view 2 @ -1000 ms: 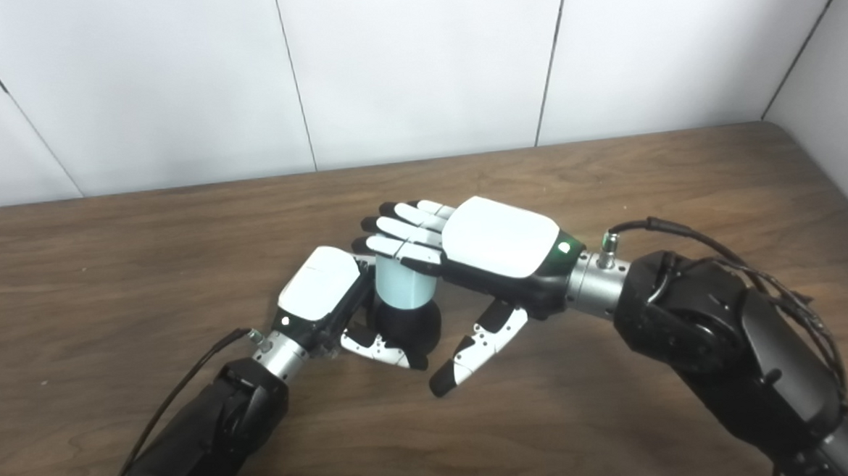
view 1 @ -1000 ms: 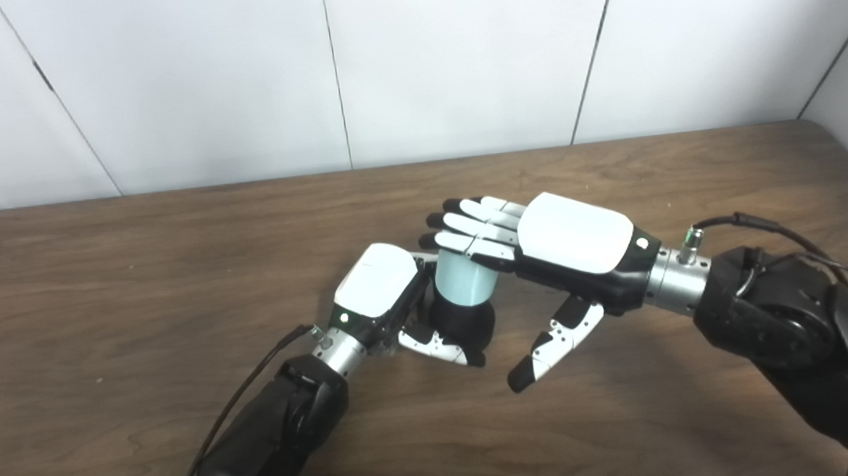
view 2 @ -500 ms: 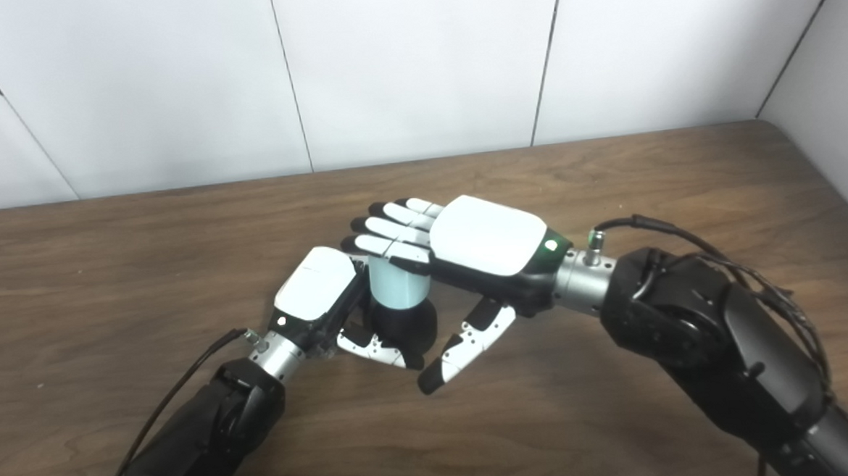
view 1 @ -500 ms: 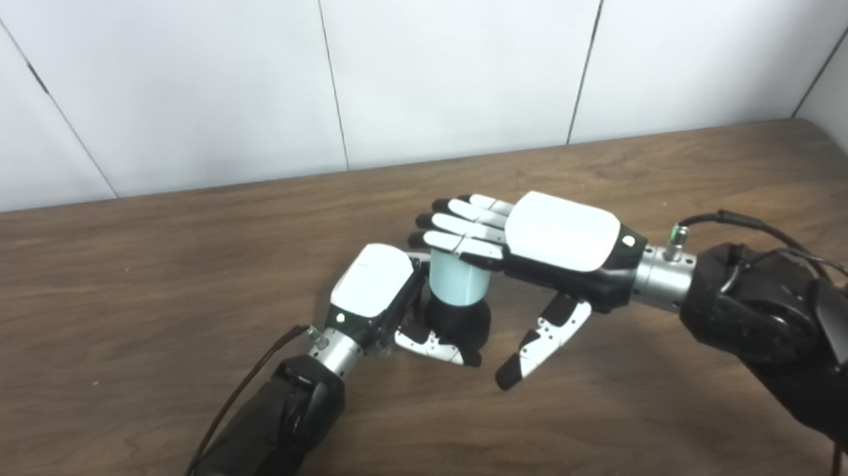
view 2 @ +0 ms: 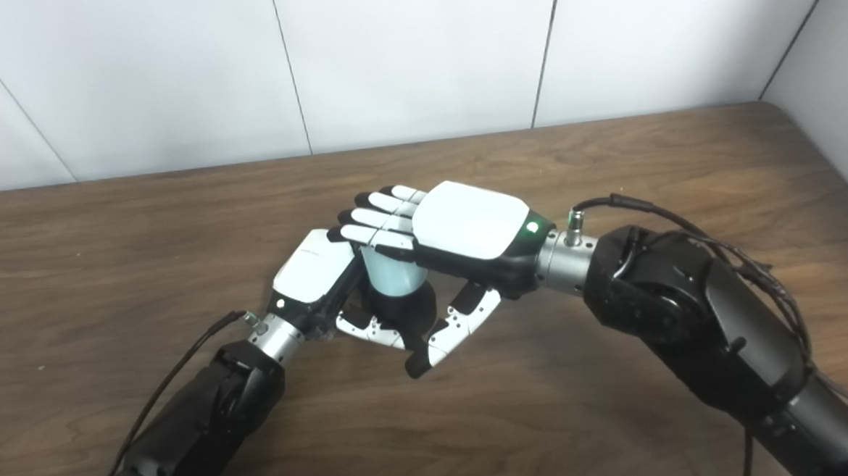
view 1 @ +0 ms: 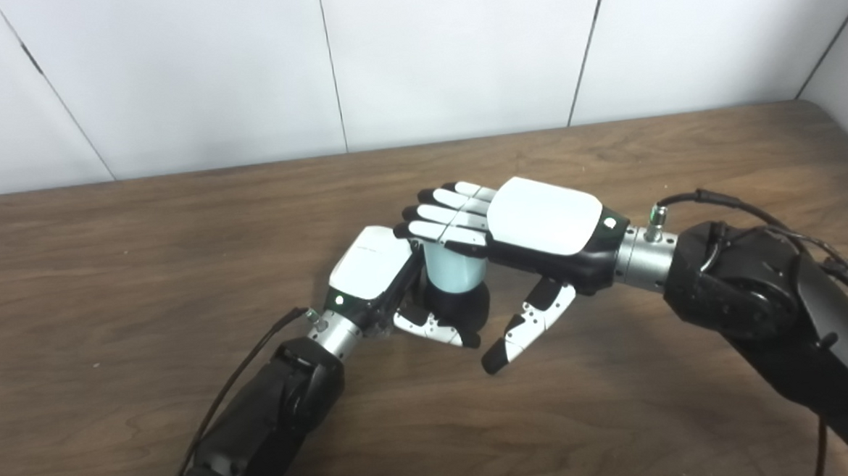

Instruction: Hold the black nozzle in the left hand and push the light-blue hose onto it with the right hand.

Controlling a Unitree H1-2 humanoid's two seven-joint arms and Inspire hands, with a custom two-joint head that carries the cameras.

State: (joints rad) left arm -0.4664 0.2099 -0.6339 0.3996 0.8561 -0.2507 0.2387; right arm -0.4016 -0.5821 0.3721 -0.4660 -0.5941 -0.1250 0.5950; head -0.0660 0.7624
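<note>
A short light-blue hose [view 1: 455, 273] stands upright on top of the black nozzle [view 1: 464, 310] near the table's middle. My left hand [view 1: 379, 273] is shut on the black nozzle, thumb wrapped across its front. My right hand [view 1: 532, 225] lies flat, palm down, on the hose's top end, fingers straight and spread to the left, thumb [view 1: 526, 323] hanging free in front of the nozzle. It holds nothing. In the right eye view the hose [view 2: 391, 274] shows between both hands [view 2: 467, 225]. The hose's top rim is hidden under the fingers.
The brown wooden table [view 1: 140, 231] runs to a white panelled wall [view 1: 414, 57] at the back. A side wall [view 2: 828, 64] rises at the right corner. Black cables [view 1: 727, 204] trail from both wrists.
My right hand has slid left and a little down over the hose top, and its thumb has come closer to the nozzle. Less of the hose shows above the nozzle. The camera shifted slightly.
</note>
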